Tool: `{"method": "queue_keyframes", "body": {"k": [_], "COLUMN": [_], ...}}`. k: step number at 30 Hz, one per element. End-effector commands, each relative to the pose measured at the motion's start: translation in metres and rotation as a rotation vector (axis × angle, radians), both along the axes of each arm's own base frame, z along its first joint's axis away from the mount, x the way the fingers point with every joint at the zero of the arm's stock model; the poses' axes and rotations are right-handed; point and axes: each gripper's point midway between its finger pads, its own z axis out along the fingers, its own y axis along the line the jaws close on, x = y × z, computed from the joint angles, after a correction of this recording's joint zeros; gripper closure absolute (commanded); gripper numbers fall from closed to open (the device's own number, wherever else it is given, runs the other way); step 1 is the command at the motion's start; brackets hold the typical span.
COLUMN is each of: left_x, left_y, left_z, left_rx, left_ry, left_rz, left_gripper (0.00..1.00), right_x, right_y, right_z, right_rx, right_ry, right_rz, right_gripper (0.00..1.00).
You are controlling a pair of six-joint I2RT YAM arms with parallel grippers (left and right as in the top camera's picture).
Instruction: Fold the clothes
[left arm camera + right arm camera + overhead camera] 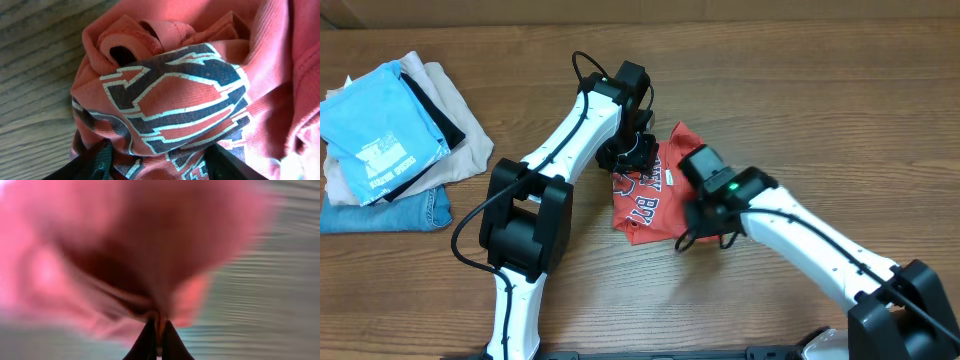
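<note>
The clothes, a red T-shirt with white-and-dark lettering, lie crumpled at the middle of the table. My left gripper is down on the shirt's upper left part. In the left wrist view its fingers stand wide apart, with the bunched printed fabric filling the gap between them. My right gripper is at the shirt's lower right edge. The right wrist view is blurred, but it shows that gripper pinched shut on a fold of the red cloth.
A pile of folded garments sits at the far left: a light blue shirt on top, beige cloth and denim under it. Bare wooden table surrounds the T-shirt.
</note>
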Motion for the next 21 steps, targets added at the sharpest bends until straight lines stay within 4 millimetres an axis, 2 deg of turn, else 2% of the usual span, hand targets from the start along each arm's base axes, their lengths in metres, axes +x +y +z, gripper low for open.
{"method": "queue_keyframes", "body": {"k": [1,6,8,10,14,16,17,18,19,21], "left_x": [-0.004,-0.004,-0.004,-0.004,-0.005,-0.005,-0.005,-0.006,-0.005,-0.005], "left_y": [0.001,0.001,0.001,0.001,0.0,0.001,0.001,0.001,0.001,0.001], "left_z": [-0.005,-0.005,-0.005,-0.005,-0.005,-0.005,-0.005,-0.005,-0.005,-0.005], "left_rx": [0.015,0.015,0.015,0.016,0.013,0.014,0.016,0.016,0.015,0.015], "left_ry": [0.005,0.005,0.006,0.007,0.009,0.011,0.013,0.013,0.013,0.012], "left_rz": [-0.022,-0.022,-0.022,-0.022,-0.022,-0.022,-0.022,-0.022,-0.022,-0.022], "left_gripper": [0.37,0.37,0.37,0.37,0.37,0.37,0.37,0.37,0.37,0.37], "right_x": [0.02,0.018,0.014,0.011,0.009,0.015,0.026,0.035,0.047,0.064], "right_y": [-0.047,-0.063,-0.064,-0.063,-0.058,-0.057,-0.054,-0.051,-0.045,-0.03], "right_z": [0.002,0.001,0.001,0.0,0.001,0.01,0.022,0.033,0.044,0.063], "right_rx": [-0.1,-0.118,-0.125,-0.119,-0.096,-0.085,-0.066,-0.049,-0.029,0.024], "right_ry": [-0.06,-0.033,-0.019,0.001,0.015,-0.007,-0.046,-0.081,-0.123,-0.181], "right_rz": [-0.253,-0.294,-0.293,-0.29,-0.276,-0.276,-0.269,-0.247,-0.208,-0.1], "right_gripper": [0.96,0.95,0.92,0.85,0.82,0.81,0.79,0.75,0.66,0.62]}}
